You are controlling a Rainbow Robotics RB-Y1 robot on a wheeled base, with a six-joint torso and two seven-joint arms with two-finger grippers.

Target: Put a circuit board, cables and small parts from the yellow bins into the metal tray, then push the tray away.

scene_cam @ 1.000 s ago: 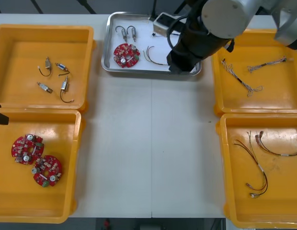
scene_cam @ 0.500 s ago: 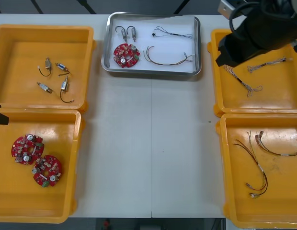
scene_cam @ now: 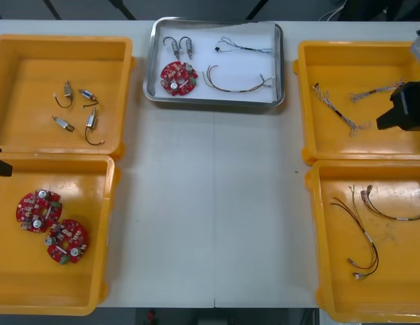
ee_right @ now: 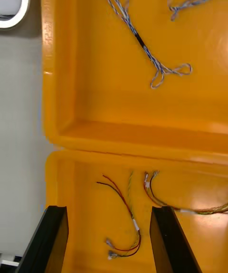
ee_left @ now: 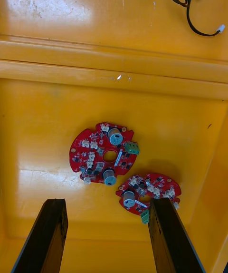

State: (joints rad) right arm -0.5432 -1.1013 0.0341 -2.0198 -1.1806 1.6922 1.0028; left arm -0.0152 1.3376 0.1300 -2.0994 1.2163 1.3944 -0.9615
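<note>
Right gripper (scene_cam: 402, 114) hovering over far right yellow bin (scene_cam: 359, 46), fingers (ee_right: 56, 235) standing apart, gripping nothing. Metal tray (scene_cam: 213, 102) sitting far centre, already carrying circuit board (scene_cam: 179, 77), small metal parts (scene_cam: 177, 46), black cable (scene_cam: 242, 47), red and yellow cable (scene_cam: 237, 82). Blue and white cable (scene_cam: 339, 112) lying in bin near gripper, staying there. Calling for no grasp, right arm moving back empty. Tray push coming last. Left gripper (ee_left: 107, 206) idling open over spare boards.
</note>
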